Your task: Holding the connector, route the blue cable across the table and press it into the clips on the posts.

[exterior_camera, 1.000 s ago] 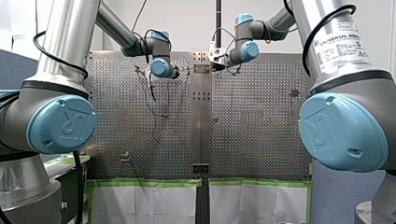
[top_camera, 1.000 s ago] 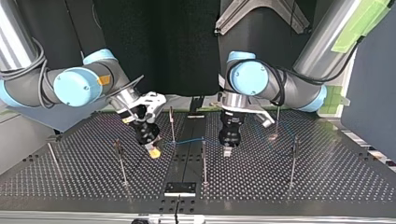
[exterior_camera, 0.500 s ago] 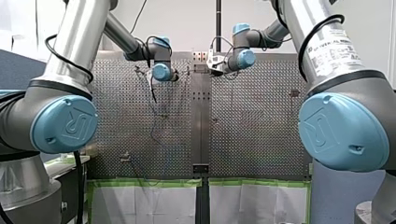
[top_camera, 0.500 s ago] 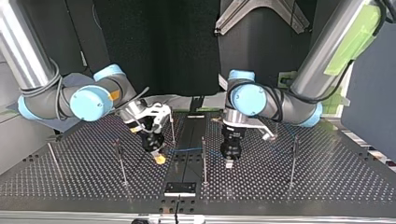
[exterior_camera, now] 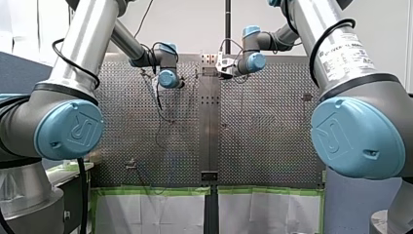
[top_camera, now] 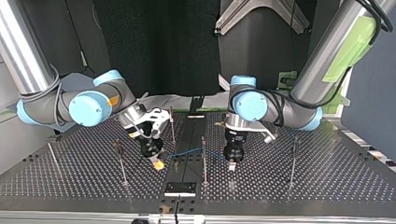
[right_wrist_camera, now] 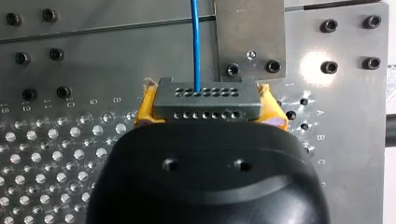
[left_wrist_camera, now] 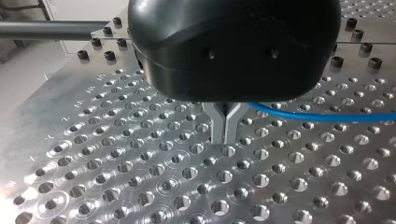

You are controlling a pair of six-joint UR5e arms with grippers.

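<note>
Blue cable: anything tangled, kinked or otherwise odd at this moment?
Nothing stands out. The blue cable runs unkinked from the connector in my right gripper to my left gripper.

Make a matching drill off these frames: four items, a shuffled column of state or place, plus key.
Items:
1. connector
2. blue cable
3. left gripper
4. post

States and places:
A. stands upright on the perforated table
B. metal fingers shut
C. grey, clamped between yellow pads
D. plugged into the connector, leading away from it

Pairs: 1-C, 2-D, 3-B, 4-A
</note>
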